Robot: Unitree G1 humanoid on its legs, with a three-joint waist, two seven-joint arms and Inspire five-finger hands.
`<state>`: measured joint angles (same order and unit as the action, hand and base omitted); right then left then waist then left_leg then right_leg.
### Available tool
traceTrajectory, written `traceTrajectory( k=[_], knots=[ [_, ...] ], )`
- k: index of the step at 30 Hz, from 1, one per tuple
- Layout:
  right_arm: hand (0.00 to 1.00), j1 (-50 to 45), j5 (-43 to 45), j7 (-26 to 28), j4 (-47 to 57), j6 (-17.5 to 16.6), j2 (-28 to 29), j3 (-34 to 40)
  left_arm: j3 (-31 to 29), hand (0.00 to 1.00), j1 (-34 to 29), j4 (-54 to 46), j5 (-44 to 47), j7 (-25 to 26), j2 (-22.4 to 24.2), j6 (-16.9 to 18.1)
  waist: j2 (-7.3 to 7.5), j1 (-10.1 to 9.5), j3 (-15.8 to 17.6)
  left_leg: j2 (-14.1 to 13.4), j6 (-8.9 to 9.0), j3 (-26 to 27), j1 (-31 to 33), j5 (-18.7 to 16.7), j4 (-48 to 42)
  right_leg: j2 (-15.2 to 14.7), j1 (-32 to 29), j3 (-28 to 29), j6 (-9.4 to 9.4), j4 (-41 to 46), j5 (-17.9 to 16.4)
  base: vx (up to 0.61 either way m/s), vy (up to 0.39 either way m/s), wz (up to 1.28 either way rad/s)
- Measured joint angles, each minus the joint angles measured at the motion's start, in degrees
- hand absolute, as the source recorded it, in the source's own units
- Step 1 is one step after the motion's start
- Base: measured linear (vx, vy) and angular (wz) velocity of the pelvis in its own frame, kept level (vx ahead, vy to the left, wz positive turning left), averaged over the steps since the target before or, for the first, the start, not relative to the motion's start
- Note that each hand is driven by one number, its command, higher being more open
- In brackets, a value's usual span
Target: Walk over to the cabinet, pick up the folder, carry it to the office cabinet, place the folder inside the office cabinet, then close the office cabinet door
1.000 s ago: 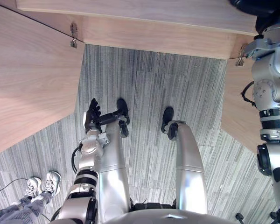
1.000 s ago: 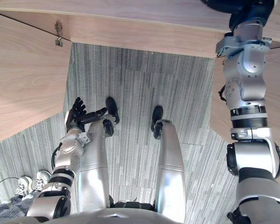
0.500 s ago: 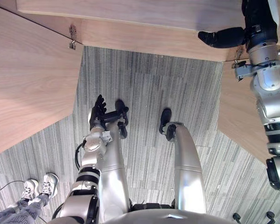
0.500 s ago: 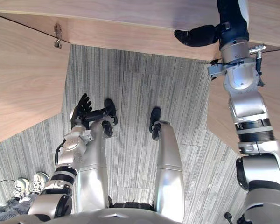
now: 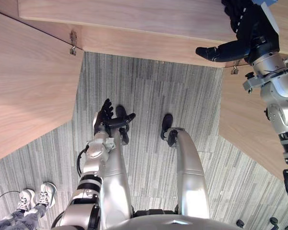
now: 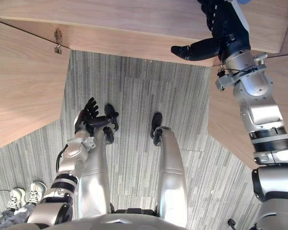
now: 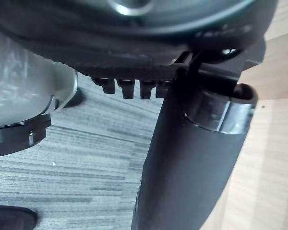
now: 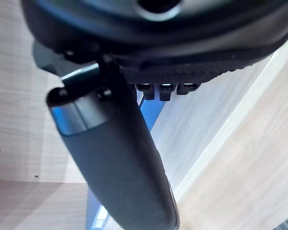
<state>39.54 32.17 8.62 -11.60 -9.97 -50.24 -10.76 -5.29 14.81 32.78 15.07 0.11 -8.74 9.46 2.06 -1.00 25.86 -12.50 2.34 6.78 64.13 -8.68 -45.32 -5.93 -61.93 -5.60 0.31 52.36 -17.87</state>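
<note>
Person: a person's pale shoes [image 5: 46, 192] are standing on the floor at 7 o'clock, at the near edge of the head view.

Left robot hand: the left robot hand [image 5: 104, 119] is hanging low at 9 o'clock, close to the middle of the head view. Its fingers are spreading loosely and holding nothing.

Floor: grey striped carpet [image 5: 149, 96] is running from the near edge up to the cabinet front.

Left door: the cabinet's left door [image 5: 29, 91] is standing open at 9 to 10 o'clock, angling out over the carpet. A metal hinge [image 5: 74, 43] is showing at its far corner.

Right door: the right door [image 5: 247, 124] is standing open at 3 o'clock.

Right robot hand: the right robot hand [image 5: 252, 26] is reaching up at 1 o'clock against the cabinet's front edge, with its thumb sticking out toward 9 o'clock. It is not gripping anything.

Folder: the blue folder [image 8: 150, 109] is showing in the right wrist view as a thin upright strip just past the right robot hand, beside a pale wood panel. I cannot tell whether the two are touching.

Cabinet: the pale wood cabinet [image 5: 134, 17] is stretching across 12 o'clock at the far edge.
</note>
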Motion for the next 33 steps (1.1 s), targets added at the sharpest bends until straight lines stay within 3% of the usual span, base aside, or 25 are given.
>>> traceTrajectory(
  k=[6, 9, 13, 18, 22, 23, 33],
  knots=[
    [1.0, -4.01, 4.17, 1.39, 3.03, -0.3, 2.11, 2.28, 0.07, 1.0, -0.98, -0.01, -0.01, 0.0, 0.13, 0.02, 0.0, -0.22, 0.0, -0.14, 0.0, 0.38, -0.95, 0.0, 0.94, 0.17, 0.93, -0.1, 0.0, -1.15, 0.01, 0.02, 0.039, -0.01],
    [1.0, -8.36, 4.12, -0.1, 7.52, -0.18, 10.96, 7.76, -0.12, 1.0, -0.94, -0.15, -0.02, 0.56, 0.48, 0.05, 0.0, -0.38, 0.0, -0.4, 0.0, 0.71, -0.95, -0.01, 0.9, 0.27, 0.97, -0.21, 0.0, -1.41, 0.01, 0.02, 0.053, -0.01],
    [1.0, -10.3, 3.79, -6.15, 14.76, -0.41, 23.72, 13.66, -0.99, 1.0, -0.71, -1.15, -0.02, 2.05, 2.26, 0.01, 0.0, -0.63, 0.0, -1.29, -0.02, 1.28, -0.85, -0.02, 0.22, 0.67, 0.97, -0.21, 0.0, -1.21, 0.0, 0.0, 0.043, -0.04],
    [1.0, -8.56, -4.92, -15.33, 18.82, -4.5, 29.96, 16.53, -2.34, 1.0, 0.24, -1.64, -0.24, 3.41, 5.03, 0.0, -0.02, -0.69, 0.02, -1.74, -0.48, 1.48, -0.79, -0.38, -1.11, 0.85, 0.91, -0.01, -0.01, -0.08, -0.01, -0.04, 0.055, -0.04],
    [1.0, -8.52, -15.1, -21.07, 20.01, -4.95, 32.36, 16.05, -2.5, 1.0, 0.51, -1.64, -1.95, 4.64, 5.25, -0.05, -0.04, -0.66, 0.04, -2.18, -0.48, 1.42, 0.37, -0.73, -2.29, 1.05, -0.16, 0.12, -0.03, 0.93, 0.04, -0.06, 0.063, -0.06],
    [0.0, -8.52, -16.13, -21.7, 19.98, -4.92, 32.57, 15.77, -2.59, 1.0, 0.58, -1.64, -2.16, 4.77, 5.25, -0.06, -0.04, -0.67, 0.04, -2.19, -0.49, 1.42, 0.59, -0.73, -2.38, 1.05, -0.39, 0.14, -0.04, 1.02, 0.09, -0.05, 0.053, -0.01],
    [0.0, -6.21, -38.6, -23.1, 17.89, -2.1, 31.65, 4.47, -3.37, 1.0, 2.84, -1.53, -4.13, 6.27, 5.16, -0.16, -0.14, -1.0, 0.63, -2.97, -0.62, 1.61, 2.89, -0.97, -4.14, 1.49, -2.65, 0.74, 0.16, 2.03, 0.6, -0.03, 0.062, -0.05]
  ],
)
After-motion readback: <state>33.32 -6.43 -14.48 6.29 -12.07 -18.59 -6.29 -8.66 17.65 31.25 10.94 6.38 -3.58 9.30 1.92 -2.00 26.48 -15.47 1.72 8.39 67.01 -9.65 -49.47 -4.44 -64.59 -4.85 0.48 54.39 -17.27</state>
